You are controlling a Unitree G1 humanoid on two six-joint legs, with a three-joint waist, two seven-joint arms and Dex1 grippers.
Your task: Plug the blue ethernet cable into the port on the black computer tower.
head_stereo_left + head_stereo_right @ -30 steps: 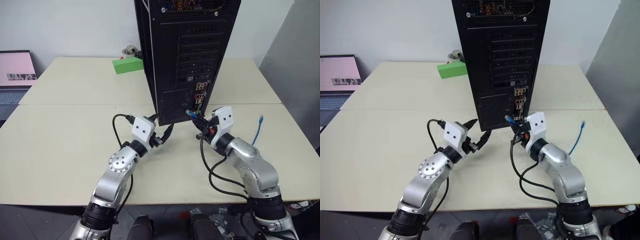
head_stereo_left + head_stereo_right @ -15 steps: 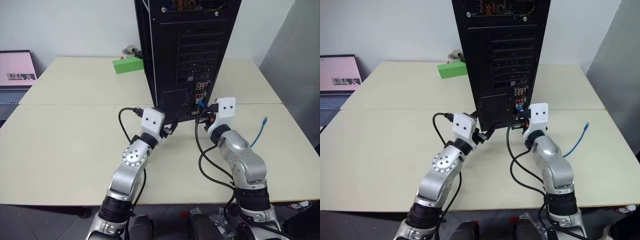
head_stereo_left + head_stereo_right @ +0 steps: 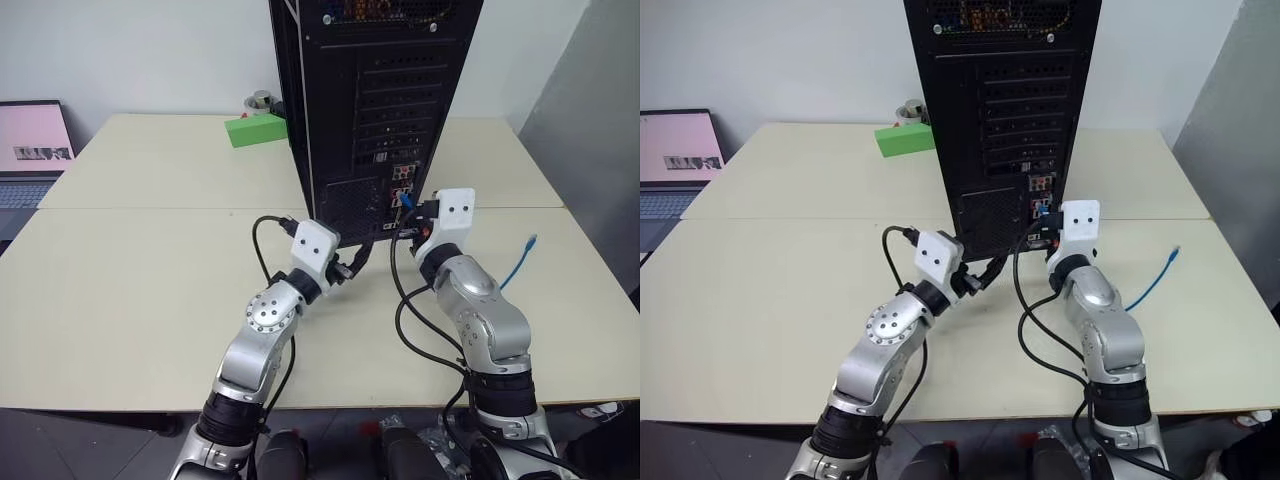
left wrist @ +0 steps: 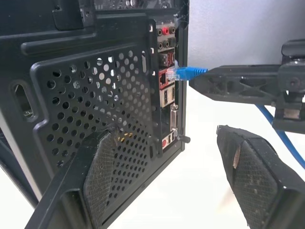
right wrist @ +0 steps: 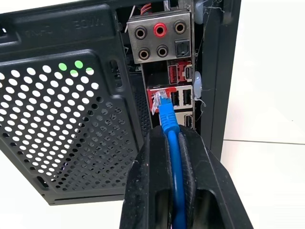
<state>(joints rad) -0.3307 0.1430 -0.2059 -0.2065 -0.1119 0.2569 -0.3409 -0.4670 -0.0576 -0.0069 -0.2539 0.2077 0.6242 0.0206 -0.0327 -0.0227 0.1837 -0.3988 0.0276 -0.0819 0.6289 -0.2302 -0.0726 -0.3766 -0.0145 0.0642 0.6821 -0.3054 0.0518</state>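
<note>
The right gripper (image 5: 172, 143) – jaws pinching the blue ethernet cable (image 5: 167, 119) – has carried its clear plug up to the port (image 5: 159, 98) on the black computer tower (image 3: 370, 100); insertion looks imminent – the left gripper (image 4: 181, 181), jaws spread, has drifted closer

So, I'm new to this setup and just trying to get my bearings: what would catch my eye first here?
The black computer tower stands tall at the middle of the pale table, its rear panel facing the robot. At its connector cluster, the right gripper is shut on the blue ethernet cable, the clear plug at the port. The left gripper is open beside the tower's lower vent, and a green block sits behind.
</note>
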